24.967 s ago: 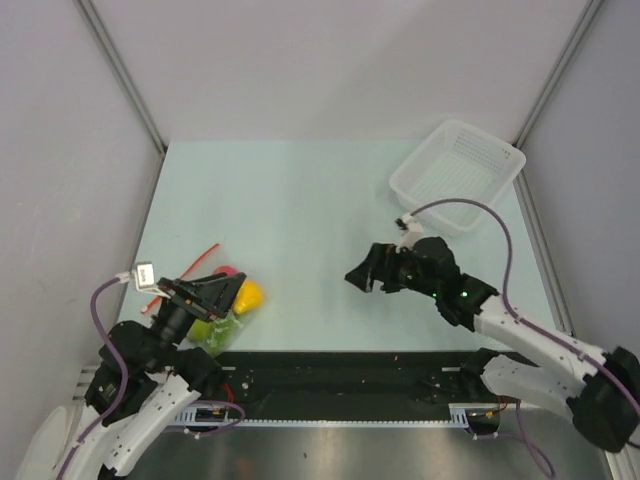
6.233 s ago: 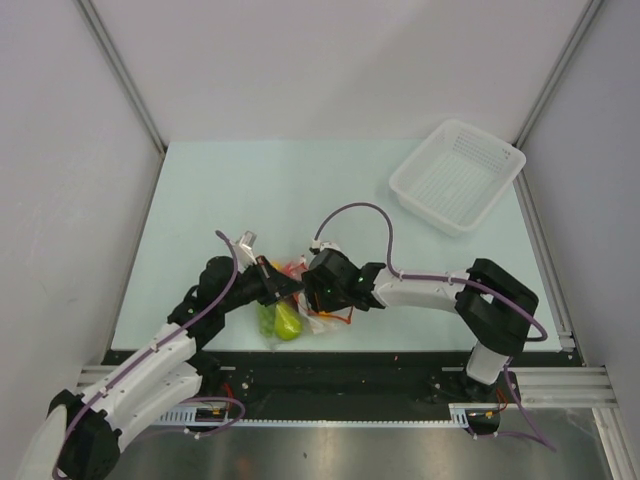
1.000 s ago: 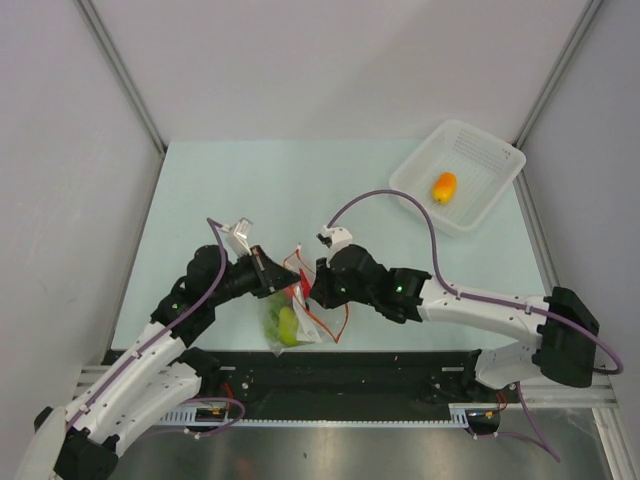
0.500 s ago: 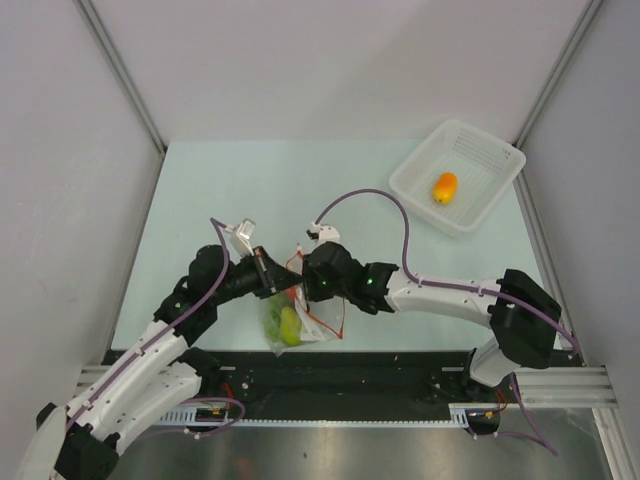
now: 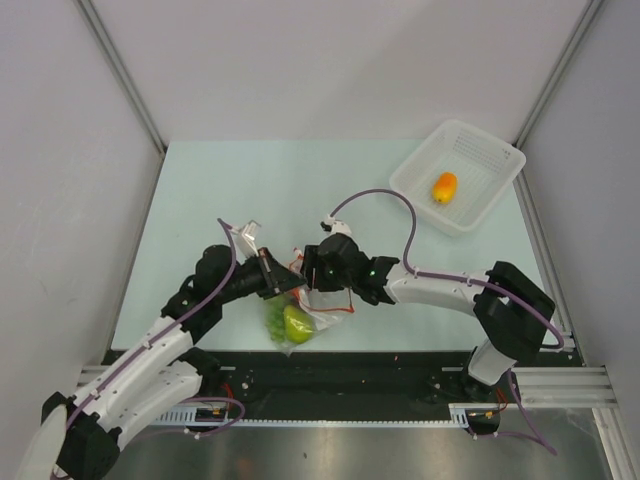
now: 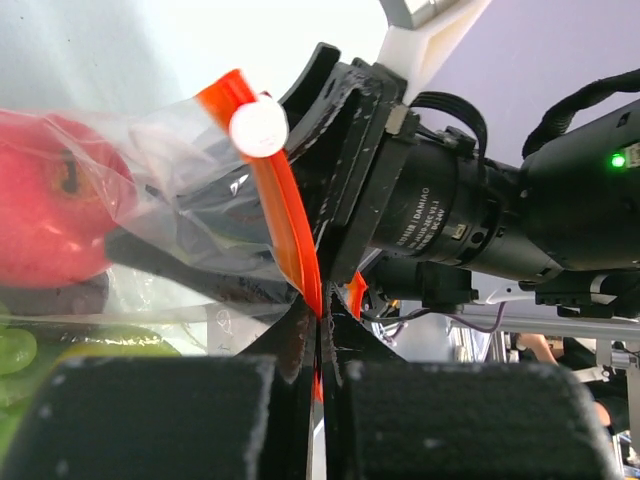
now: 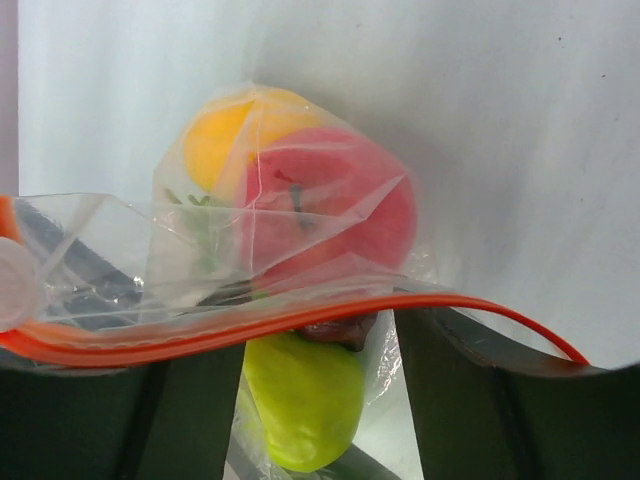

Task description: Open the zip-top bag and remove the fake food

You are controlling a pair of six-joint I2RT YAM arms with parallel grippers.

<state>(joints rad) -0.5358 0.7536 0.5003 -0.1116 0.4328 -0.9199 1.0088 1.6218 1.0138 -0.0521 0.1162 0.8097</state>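
The clear zip-top bag (image 5: 290, 312) hangs just above the table's near edge, between my two grippers. My left gripper (image 6: 322, 330) is shut on its orange-red zip strip (image 6: 280, 210). My right gripper (image 7: 315, 340) is open at the bag's mouth, and the strip (image 7: 250, 325) runs across both of its fingers. Fake food shows through the plastic: a red apple (image 7: 330, 205), a yellow fruit (image 7: 225, 130) and a green fruit (image 7: 300, 400), which lies between the right fingers. In the top view the green fruit (image 5: 297, 323) sits low in the bag. An orange oval fruit (image 5: 444, 187) lies in the basket.
The white mesh basket (image 5: 480, 160) stands at the far right corner of the pale table (image 5: 250, 190). The black rail (image 5: 350, 375) runs along the near edge just below the bag. The right arm's wrist motor (image 6: 440, 220) is close in front of my left gripper.
The right gripper's jaws have spread from nearly shut to open at the bag's mouth. The left gripper keeps its hold on the strip, and the bag has shifted slightly.
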